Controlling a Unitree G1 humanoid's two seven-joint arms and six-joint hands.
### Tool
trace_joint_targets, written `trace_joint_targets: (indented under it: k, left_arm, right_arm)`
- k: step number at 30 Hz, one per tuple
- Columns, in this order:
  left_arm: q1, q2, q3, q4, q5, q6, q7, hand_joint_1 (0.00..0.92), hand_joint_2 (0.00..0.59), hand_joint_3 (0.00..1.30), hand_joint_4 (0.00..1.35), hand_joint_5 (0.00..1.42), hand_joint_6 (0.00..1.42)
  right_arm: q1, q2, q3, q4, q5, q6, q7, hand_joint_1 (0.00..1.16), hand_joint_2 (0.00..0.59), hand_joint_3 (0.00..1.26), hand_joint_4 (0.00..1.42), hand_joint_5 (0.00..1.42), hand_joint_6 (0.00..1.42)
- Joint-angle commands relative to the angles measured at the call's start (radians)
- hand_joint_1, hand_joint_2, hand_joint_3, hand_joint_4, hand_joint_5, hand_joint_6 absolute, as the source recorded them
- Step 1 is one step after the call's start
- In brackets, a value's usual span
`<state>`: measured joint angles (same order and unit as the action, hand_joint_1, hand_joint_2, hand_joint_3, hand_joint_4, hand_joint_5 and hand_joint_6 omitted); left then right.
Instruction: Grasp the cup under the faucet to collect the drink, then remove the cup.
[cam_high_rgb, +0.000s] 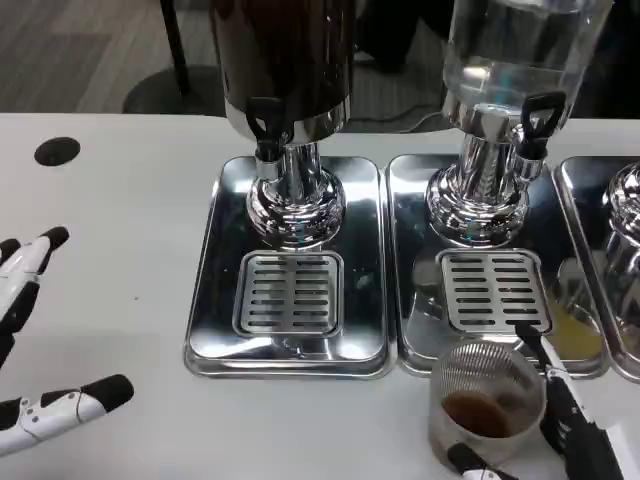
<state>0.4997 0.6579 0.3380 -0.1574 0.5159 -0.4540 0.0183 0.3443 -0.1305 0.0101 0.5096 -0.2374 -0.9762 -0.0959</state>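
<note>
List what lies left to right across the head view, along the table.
Left hand → dark dispenser's tray → clear dispenser's tray → cup, holding brown drink → right hand gripping it.

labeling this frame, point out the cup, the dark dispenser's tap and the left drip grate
cup (487, 398): head view, on its clear side wall
dark dispenser's tap (265, 120): head view, on the black lever
left drip grate (288, 293): head view, on its slotted middle

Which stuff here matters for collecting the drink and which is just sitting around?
Part of the job:
cup with brown drink, held by the right robot hand
dark dispenser
its faucet

Just there:
clear dispenser
left robot hand, open
table hole
</note>
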Motion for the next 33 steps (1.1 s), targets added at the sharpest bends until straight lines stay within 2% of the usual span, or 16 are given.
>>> trace_joint_targets:
  k: [1, 11, 22, 33]
  left_arm:
    - [-0.005, -0.002, -0.002, 0.001, 0.004, 0.009, -0.015, 0.0, 0.035, 0.0, 0.0, 0.0, 0.0]
    - [-0.016, -0.001, -0.009, 0.018, 0.01, 0.016, -0.011, 0.0, 0.035, 0.0, 0.0, 0.0, 0.0]
    - [-0.029, -0.006, -0.029, 0.032, 0.023, 0.018, -0.009, 0.0, 0.037, 0.0, 0.0, 0.0, 0.0]
    - [-0.028, -0.003, -0.038, 0.032, 0.027, 0.021, -0.003, 0.0, 0.037, 0.0, 0.0, 0.0, 0.0]
  right_arm:
    - [-0.005, -0.012, 0.005, -0.007, 0.014, -0.012, 0.01, 0.88, 0.168, 0.01, 0.0, 0.12, 0.28]
    - [-0.007, -0.021, 0.013, -0.014, 0.043, 0.0, 0.039, 0.85, 0.173, 0.0, 0.0, 0.09, 0.24]
    - [0.016, -0.046, -0.024, -0.061, 0.111, 0.006, 0.065, 0.84, 0.174, 0.0, 0.0, 0.09, 0.24]
    - [0.037, -0.045, -0.042, -0.088, 0.137, 0.009, 0.088, 0.84, 0.178, 0.0, 0.0, 0.09, 0.23]
